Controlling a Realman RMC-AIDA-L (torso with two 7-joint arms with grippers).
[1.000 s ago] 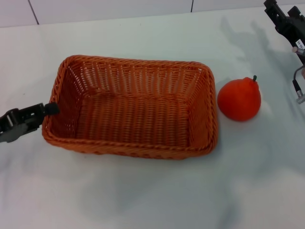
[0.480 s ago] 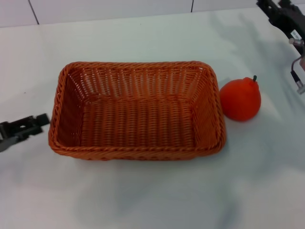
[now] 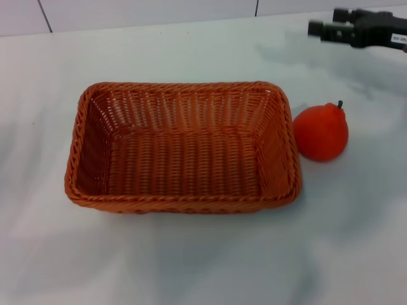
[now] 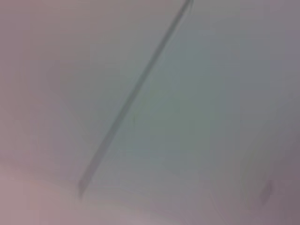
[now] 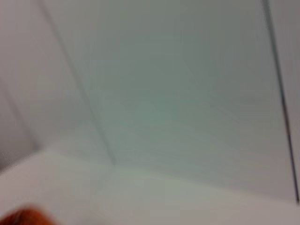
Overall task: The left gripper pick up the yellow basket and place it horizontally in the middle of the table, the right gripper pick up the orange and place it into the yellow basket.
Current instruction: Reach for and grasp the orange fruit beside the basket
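The basket (image 3: 182,147), orange-brown woven wicker, lies lengthwise across the middle of the table (image 3: 191,267) and is empty. The orange (image 3: 320,132) stands on the table just right of the basket's right end, nearly touching its rim, with its stem up. My right gripper (image 3: 327,21) is at the far right of the head view, above and behind the orange, with its fingers pointing left and apart and nothing between them. A sliver of the basket (image 5: 21,217) shows at the edge of the right wrist view. My left gripper is out of view.
A white tiled wall (image 3: 146,11) runs along the table's far edge. Both wrist views show pale wall panels with dark seams (image 4: 136,98).
My left gripper has let go of the basket and drawn back left out of view. The basket has settled level. My right gripper has swung left toward the space above the orange.
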